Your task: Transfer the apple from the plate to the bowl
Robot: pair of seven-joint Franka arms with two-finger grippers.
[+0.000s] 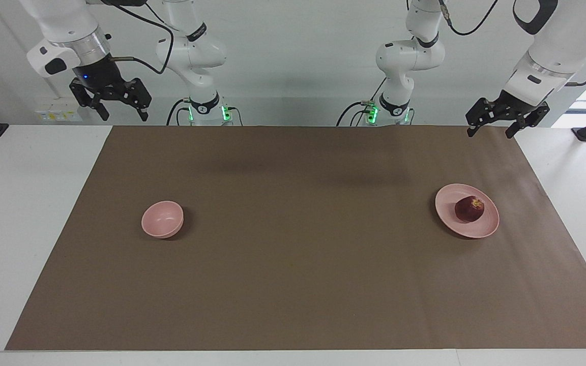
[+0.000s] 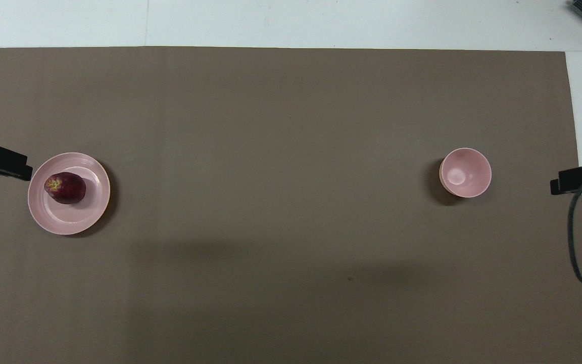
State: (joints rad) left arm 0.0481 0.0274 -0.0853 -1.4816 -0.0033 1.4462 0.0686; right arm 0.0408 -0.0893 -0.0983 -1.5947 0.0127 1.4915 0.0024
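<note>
Brown matting covers the middle of the table, white wall past the arm bases, and nothing is moving yet. Start at the robots' edge: your left gripper (image 1: 505,121) hangs in the air over the mat's corner at its own end, jaws apart and empty. Your right gripper (image 1: 111,99) hangs high over the other corner, jaws apart too, holding nothing.

Move out from there and you meet the plate (image 1: 448,216), toward the left arm's end, with the apple (image 1: 469,208) resting on it, a little off centre, its stem dimple tipped sideways. It sits slightly elongated, with a long axis to line up on.

Level with it, well apart toward the right arm's end, stands the bowl (image 1: 162,219), upright and empty.

So here's your call: the apple lies farther out from the left gripper and below it, and that arm looks clearly the nearer one. The carry then crosses the whole mat.
</note>
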